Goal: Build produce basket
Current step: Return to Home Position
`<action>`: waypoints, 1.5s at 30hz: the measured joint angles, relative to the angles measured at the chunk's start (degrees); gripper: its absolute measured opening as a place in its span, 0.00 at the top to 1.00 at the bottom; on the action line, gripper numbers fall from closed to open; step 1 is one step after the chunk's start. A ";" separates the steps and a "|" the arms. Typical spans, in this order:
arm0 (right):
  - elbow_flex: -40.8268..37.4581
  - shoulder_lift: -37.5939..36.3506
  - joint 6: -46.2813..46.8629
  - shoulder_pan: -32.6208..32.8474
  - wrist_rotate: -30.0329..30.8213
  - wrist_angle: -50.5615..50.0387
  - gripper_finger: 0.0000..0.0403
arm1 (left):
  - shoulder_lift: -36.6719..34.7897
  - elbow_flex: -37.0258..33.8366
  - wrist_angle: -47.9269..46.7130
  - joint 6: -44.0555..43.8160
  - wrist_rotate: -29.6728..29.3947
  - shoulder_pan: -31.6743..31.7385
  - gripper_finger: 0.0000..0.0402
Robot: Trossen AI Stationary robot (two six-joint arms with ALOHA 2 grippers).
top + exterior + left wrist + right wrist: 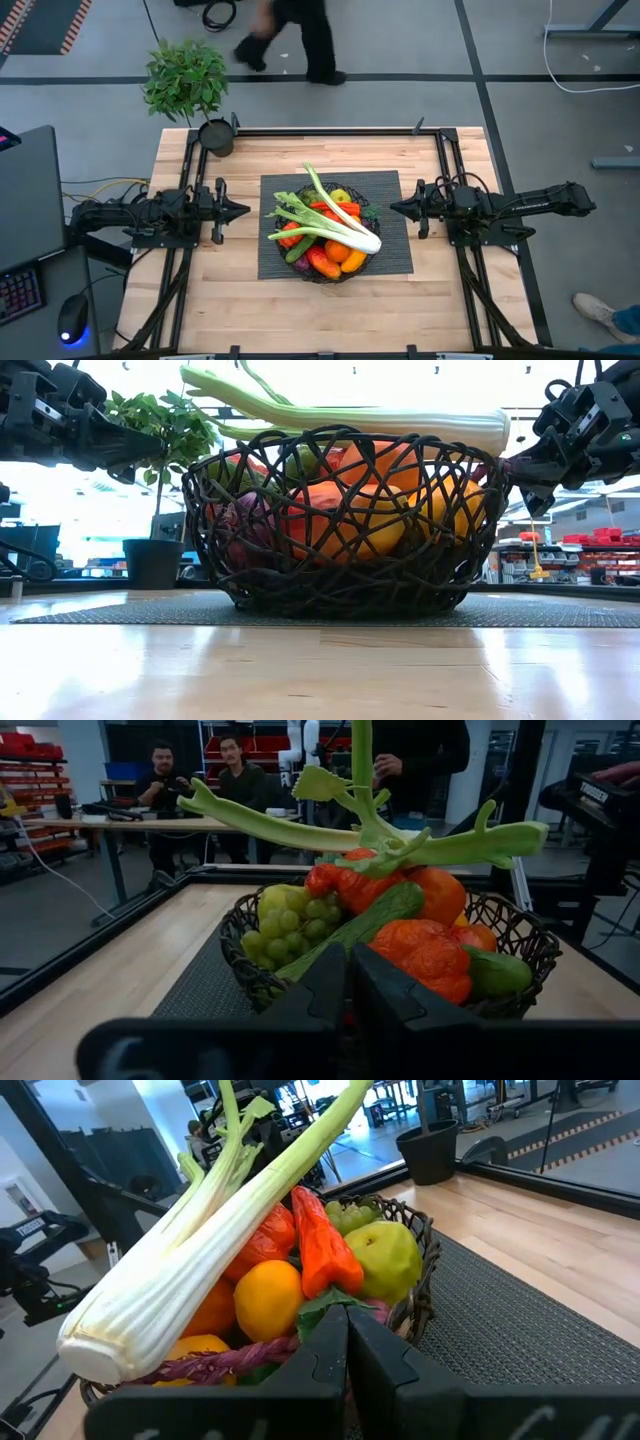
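Wire basket (300, 595): one, round, black; stood on the mat at mid-desk, between the two hands.
Mat (390, 262): one, dark, ribbed; lay flat on the desk (200, 300).
Celery (338, 218): one, long, with a pale butt and a green leafy end; lay across the top of the heap, overhanging the rim.
Grapes (290, 915): one green bunch, on the left arm's side of the heap.
Cucumber (370, 920): one seen, slanting under the celery.
Red peppers (325, 1245): at least two, one of them long and smooth, the rest crinkled.
Oranges (265, 1300): at least two showing.
Yellow-green fruit (392, 1260): one, against the rim; kind unclear.
Purple piece (215, 1365): one, low in the heap and mostly hidden.
Deeper pieces: hidden, not counted.
Loose produce: none seen on desk or mat from above.
Left hand (242, 210): fingers pressed together, holding nothing; hung beside the basket, apart from it.
Right hand (397, 208): fingers likewise together and empty; on the opposite side, apart from the basket.
Plant (185, 80): one, potted, at the far left corner; no part of the load.
Progress: loading judged complete; only parking the arms was left.
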 joint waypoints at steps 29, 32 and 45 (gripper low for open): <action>0.02 -15.53 -0.02 0.07 -0.26 -8.68 0.96 | -1.29 -0.02 0.14 0.00 0.04 -0.11 0.92; 0.02 -16.38 -0.02 0.07 -0.26 -8.46 0.96 | -1.31 -0.02 0.14 0.00 0.04 -0.11 0.91; 0.02 -16.31 -0.02 0.07 -0.52 -8.72 0.96 | -1.42 -0.03 0.14 0.02 0.04 -1.59 0.94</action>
